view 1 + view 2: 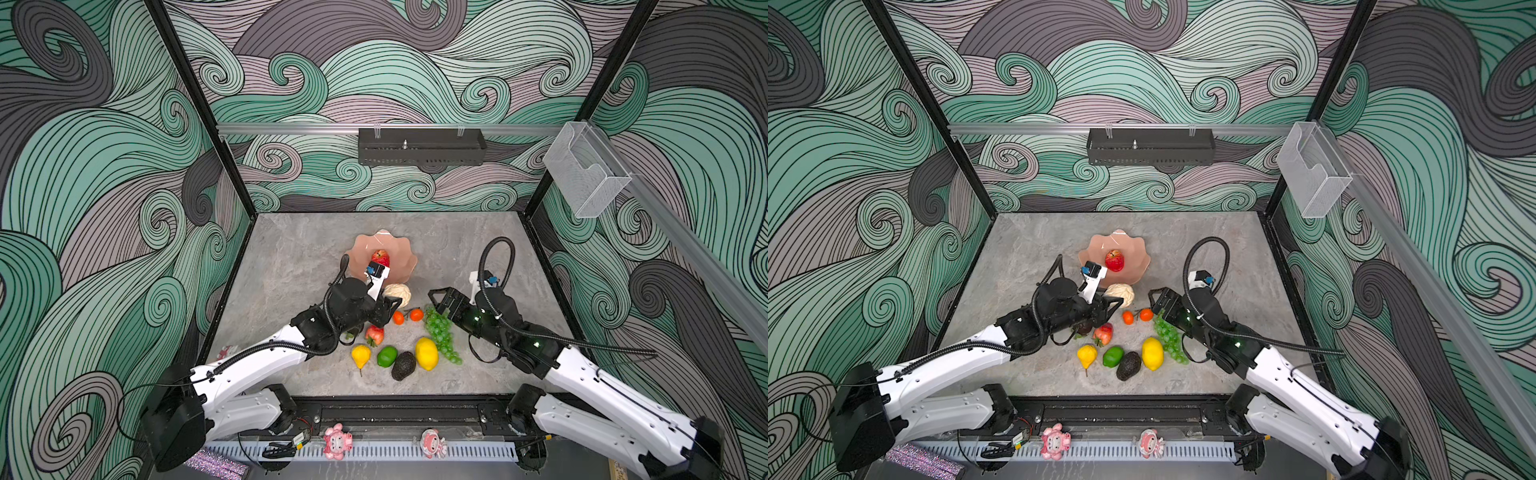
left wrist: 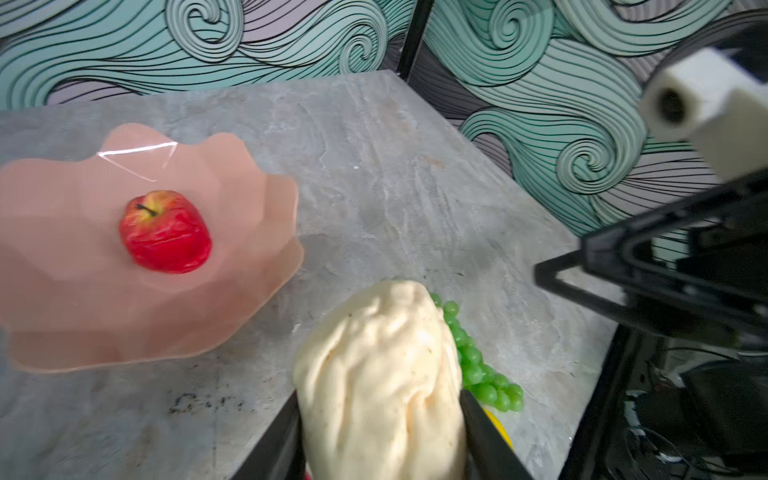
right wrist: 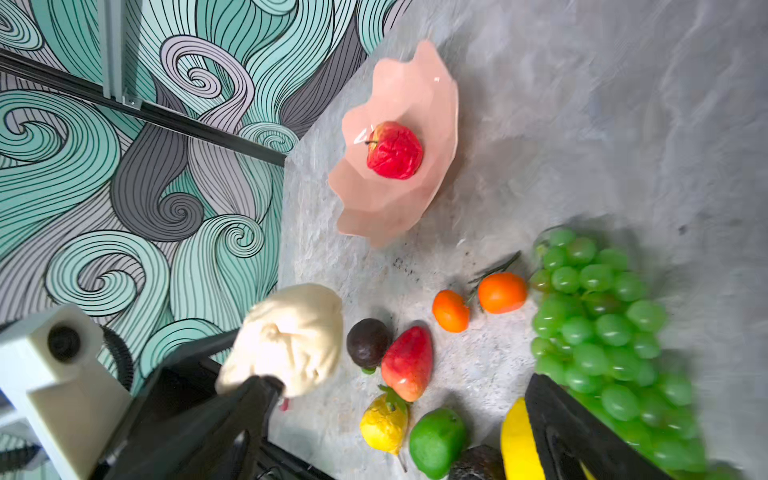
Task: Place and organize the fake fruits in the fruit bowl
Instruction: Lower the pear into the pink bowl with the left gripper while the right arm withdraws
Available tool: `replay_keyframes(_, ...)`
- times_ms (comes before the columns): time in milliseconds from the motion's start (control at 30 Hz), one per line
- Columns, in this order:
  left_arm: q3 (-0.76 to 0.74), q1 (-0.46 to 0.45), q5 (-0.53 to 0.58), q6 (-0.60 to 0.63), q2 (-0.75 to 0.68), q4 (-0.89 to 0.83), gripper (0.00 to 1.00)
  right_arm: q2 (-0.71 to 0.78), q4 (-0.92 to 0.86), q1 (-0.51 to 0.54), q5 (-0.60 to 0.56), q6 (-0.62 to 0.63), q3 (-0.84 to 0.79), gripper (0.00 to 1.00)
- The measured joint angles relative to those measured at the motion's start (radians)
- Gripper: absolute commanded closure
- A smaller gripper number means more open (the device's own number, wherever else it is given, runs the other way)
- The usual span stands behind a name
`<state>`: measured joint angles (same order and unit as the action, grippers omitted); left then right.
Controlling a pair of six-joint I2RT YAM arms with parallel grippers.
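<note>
At the middle of the worktop, the left pincer is clamped on a cream lumpy piece, with a black finger pressed to either side of it. The left arm runs from the near-left corner diagonally to the centre, and its white camera mount overlaps the near rim of the fruit bowl in both top views. The bowl sits just to the far left of the held piece, with only bare worktop between them, and a red apple lies alone in it. To the right, apart from the piece, the right pincer hangs with its jaws wide and nothing between them, over the far end of the green grapes. The right arm slants in from the near-right corner. Two oranges lie just near of the held piece, between the two pincers. Nearer, in a loose cluster, are a strawberry, a yellow pear, a lime, an avocado and a lemon. A dark round fruit lies beside the strawberry, partly under the left arm.
</note>
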<state>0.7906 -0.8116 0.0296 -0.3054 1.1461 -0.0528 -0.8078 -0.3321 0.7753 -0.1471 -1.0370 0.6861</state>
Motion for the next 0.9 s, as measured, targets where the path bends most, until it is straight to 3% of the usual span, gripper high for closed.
replay_keyframes(200,0.256,0.124,0.065,-0.003,0.175,-0.23,0.56,0.092,-0.14,-0.005,-0.065,0.132,-0.019,0.02)
replay_keyframes(400,0.51,0.229,0.071,-0.005,0.43,-0.418,0.56,0.149,-0.213,-0.005,-0.074,0.183,-0.071,0.02)
replay_keyframes(700,0.909,0.256,-0.027,-0.004,0.801,-0.701,0.58,0.185,-0.239,-0.005,-0.071,0.2,-0.1,0.02)
replay_keyframes(900,0.998,0.255,-0.064,-0.005,0.921,-0.798,0.57,0.195,-0.243,-0.005,-0.064,0.2,-0.124,0.02)
